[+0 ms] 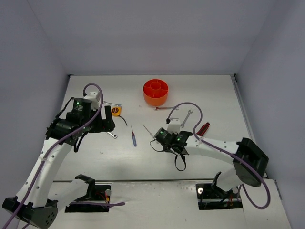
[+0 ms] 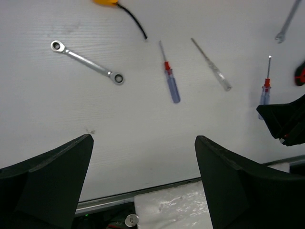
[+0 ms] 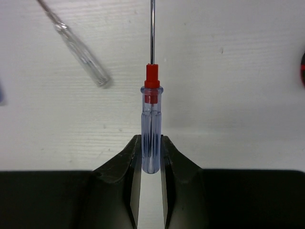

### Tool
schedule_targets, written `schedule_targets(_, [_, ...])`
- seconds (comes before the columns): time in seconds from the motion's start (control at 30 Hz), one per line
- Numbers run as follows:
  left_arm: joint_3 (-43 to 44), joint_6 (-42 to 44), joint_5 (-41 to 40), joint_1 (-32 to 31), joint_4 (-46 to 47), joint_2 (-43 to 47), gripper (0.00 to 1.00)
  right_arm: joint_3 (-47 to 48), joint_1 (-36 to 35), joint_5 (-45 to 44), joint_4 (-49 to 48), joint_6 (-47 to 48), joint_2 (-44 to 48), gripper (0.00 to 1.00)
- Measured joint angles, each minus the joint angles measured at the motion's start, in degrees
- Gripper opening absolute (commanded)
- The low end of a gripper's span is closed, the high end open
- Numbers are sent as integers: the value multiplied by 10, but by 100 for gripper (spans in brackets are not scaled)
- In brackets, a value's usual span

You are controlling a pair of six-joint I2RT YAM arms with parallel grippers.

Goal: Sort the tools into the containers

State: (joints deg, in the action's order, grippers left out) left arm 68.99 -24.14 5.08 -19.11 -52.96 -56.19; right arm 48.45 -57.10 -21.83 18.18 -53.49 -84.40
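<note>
Right wrist view: the right gripper pinches the butt of a blue-handled screwdriver, whose shaft points straight away from it. Both sit well apart from the orange tub, on its near side. The left gripper gapes wide.

A white worktop with a faint brushed grain carries everything here. It is boxed in by a pale grey back wall and two side walls of the same colour. A thin metal strip crosses its near edge. A small dark speck marks the surface.
</note>
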Motion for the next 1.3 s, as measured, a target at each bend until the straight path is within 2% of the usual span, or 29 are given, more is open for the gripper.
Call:
schedule_targets(0.3, [107, -31, 169, 0, 39, -63, 85, 106, -7, -28, 10, 184, 134, 0])
schedule_targets(0.5, [107, -107, 246, -8, 161, -73, 85, 196, -10, -3, -3, 300, 166, 0])
schedule_targets(0.67, [107, -145, 254, -39, 236, -88, 83, 239, -11, 34, -20, 354, 166, 0])
schedule_targets(0.87, [111, -148, 227, -103, 278, -126, 77, 262, -11, 63, -31, 379, 153, 0])
schedule_targets(1.07, [108, -157, 206, -117, 321, -149, 72, 267, -11, 90, -45, 382, 140, 0])
schedule_targets(1.2, [96, -171, 206, -122, 364, -155, 57, 267, -11, 99, -54, 382, 140, 0])
schedule_targets(1.3, [90, -180, 210, -124, 379, -160, 51, 267, -11, 101, -61, 381, 139, 0])
